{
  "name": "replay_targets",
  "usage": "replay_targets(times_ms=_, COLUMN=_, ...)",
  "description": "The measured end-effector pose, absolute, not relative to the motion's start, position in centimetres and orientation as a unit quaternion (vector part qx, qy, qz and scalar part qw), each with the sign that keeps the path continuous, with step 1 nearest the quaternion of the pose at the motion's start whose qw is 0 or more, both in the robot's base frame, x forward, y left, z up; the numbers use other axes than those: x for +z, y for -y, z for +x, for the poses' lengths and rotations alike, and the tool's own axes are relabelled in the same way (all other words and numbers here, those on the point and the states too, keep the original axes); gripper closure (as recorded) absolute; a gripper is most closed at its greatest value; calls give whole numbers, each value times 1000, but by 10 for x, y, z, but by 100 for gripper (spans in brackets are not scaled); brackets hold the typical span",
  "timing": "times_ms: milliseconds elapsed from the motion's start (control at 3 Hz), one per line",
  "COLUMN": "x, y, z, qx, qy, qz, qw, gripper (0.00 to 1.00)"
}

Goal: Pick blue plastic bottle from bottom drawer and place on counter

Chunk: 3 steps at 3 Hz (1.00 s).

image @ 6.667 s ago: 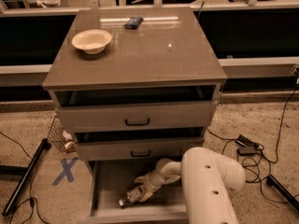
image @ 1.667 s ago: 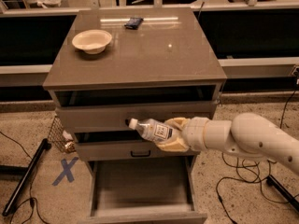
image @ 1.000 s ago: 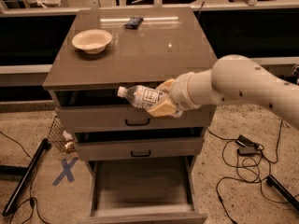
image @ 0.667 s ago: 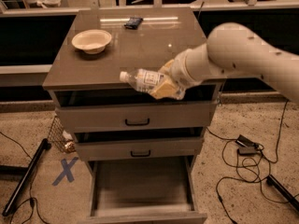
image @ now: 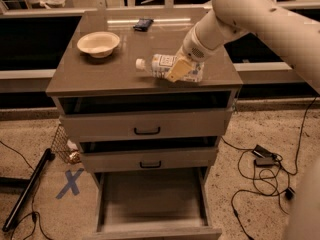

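The blue plastic bottle (image: 159, 66) is a small clear bottle with a white cap and a pale label. It lies on its side, cap to the left, over the front middle of the counter (image: 100, 75). My gripper (image: 181, 69) is shut on the bottle's right half, the white arm reaching in from the upper right. I cannot tell whether the bottle touches the counter top. The bottom drawer (image: 150, 199) is pulled open and its grey inside shows nothing in it.
A cream bowl (image: 98, 43) sits at the counter's left. A small dark flat object (image: 143, 24) lies at the back. Two upper drawers with black handles (image: 147, 131) are slightly open. Cables (image: 265, 164) lie on the floor at right, a blue X (image: 70, 182) at left.
My gripper has lifted the bottle out of the bottom drawer, up past the upper drawers, and brought it over the counter top. The drawer now shows empty.
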<state>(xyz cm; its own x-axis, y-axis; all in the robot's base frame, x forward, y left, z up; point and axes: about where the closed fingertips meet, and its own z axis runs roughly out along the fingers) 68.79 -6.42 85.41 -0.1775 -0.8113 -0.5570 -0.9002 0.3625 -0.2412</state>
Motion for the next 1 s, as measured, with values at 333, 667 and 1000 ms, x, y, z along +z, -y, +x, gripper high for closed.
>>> replay_targets(times_ms=333, x=853, y=63, z=708, qx=78, qy=-779, qz=-553, qw=285, gripper=100)
replay_targets(times_ms=667, x=849, y=54, z=726, qx=85, qy=-784, qz=-550, qw=274, gripper=100)
replay_targets(times_ms=1000, x=843, y=41, z=734, qx=114, qy=-785, qz=-542, qw=278, gripper=82)
